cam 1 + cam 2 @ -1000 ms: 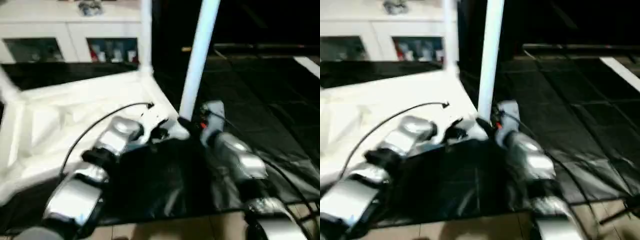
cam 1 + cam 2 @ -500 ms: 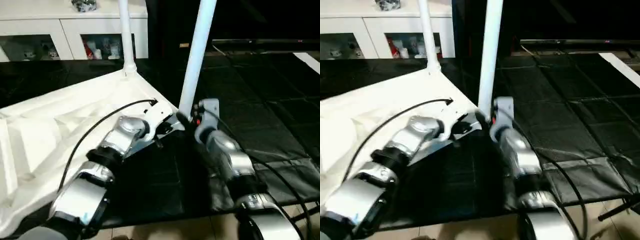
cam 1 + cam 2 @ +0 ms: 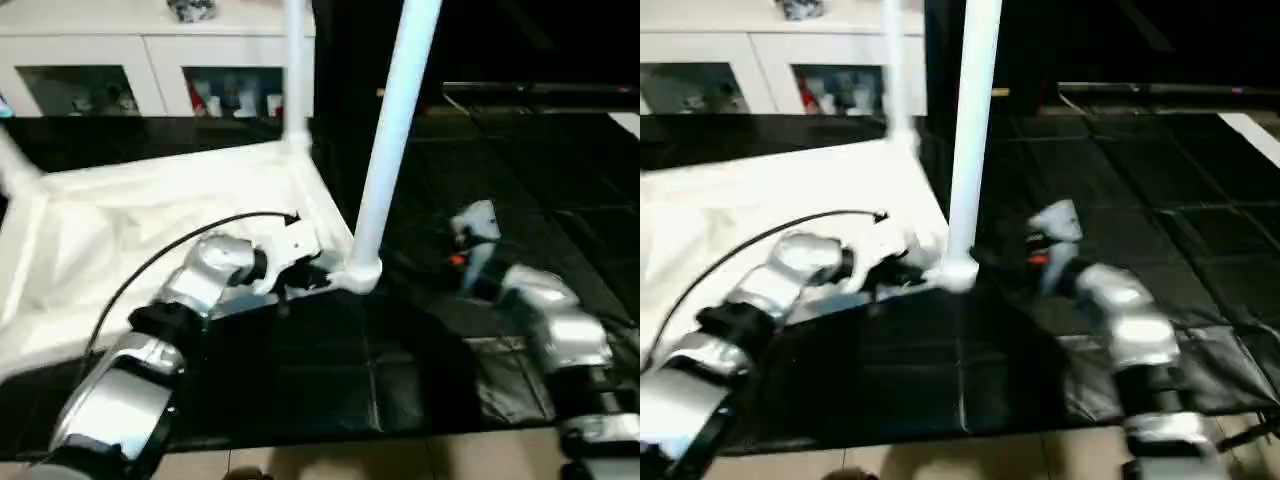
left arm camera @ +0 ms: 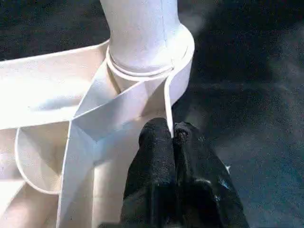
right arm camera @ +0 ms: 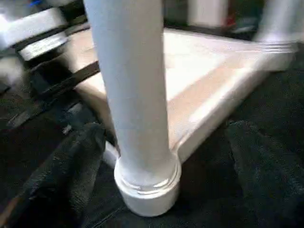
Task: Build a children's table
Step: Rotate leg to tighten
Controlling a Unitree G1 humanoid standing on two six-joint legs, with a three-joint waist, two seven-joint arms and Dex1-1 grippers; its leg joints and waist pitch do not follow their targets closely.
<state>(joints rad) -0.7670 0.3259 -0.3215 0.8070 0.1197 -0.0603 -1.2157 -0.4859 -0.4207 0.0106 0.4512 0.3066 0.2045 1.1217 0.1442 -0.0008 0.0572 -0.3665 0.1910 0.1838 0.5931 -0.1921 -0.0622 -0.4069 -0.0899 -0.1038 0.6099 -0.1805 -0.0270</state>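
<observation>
Your left gripper (image 4: 174, 140) pinches the tabletop (image 3: 150, 220) rim; right gripper (image 5: 161, 142) spread. Tugging toward six o'clock could unseat the leg (image 3: 385, 160).

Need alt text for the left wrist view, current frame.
The left gripper, its two black fingers shut, pinches a thin upright rib on the underside of the white table top. Just beyond it, a round white leg stands in the corner socket, with dark floor covering alongside.
</observation>
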